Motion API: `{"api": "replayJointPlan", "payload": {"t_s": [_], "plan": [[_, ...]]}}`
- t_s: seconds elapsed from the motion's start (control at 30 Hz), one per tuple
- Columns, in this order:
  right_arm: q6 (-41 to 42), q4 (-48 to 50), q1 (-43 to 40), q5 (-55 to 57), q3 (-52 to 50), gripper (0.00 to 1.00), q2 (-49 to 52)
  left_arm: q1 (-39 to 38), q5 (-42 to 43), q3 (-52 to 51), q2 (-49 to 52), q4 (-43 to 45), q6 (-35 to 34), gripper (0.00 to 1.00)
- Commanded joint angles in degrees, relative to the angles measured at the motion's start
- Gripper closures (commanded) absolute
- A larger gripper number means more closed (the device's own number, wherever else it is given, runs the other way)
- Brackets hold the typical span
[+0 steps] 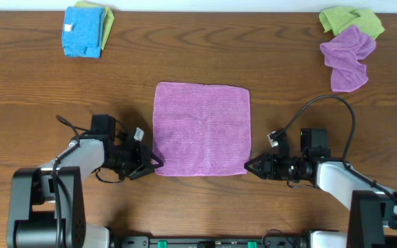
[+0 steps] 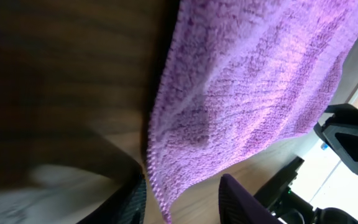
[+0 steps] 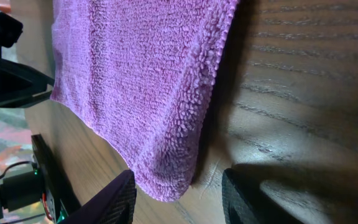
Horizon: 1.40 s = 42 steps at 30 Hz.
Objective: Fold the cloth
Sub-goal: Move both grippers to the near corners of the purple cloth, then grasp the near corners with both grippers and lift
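Wooden table, brown grain, seen from above. At its centre the cloth lies flat and square, near edge toward the arms. At the near-left corner sits the left gripper; at the near-right corner, the right gripper. Both wrist views show the jaws partly open, a corner tip between the fingers with a visible gap beside it. Nothing is clamped (neither arm has hold of anything).

Risks, as judged:
- Corners lie flush on the wood. If the fingertips close over the fabric rather than around it, they may catch only fuzz, and the corner would slip on lifting.
- Only the very tip is between the fingers; a shallow bite may pull out.
- Uneven lift between the arms would skew the fold.
- Spare cloths at the far edge (blue cloth, crumpled purple cloth) are well apart from the work, so interference is unlikely.
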Motion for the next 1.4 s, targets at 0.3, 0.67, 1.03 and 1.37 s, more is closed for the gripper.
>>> {"api": "replayJointPlan", "payload": {"t_s": [0.3,0.67,1.03,1.37], "plan": [[2.67,2.1,2.34,4.11,-0.5,0.59,1.4,-0.59,-0.24,0.02,1.18,0.87,-0.79,0.94],[5.25,3.58,5.33,4.31,-0.5,0.98,1.4,-0.59,-0.04,0.02,1.18,1.33,-0.79,0.94],[6.69,3.74,5.29,-6.1,4.39,0.99,0.7,-0.59,5.14,2.43,0.98,4.87,-2.05,0.94],[9.75,1.81,5.29,-3.45,15.13,0.98,-1.77,-0.55,2.58,13.22,-2.05,5.86,-2.1,0.94]]}}
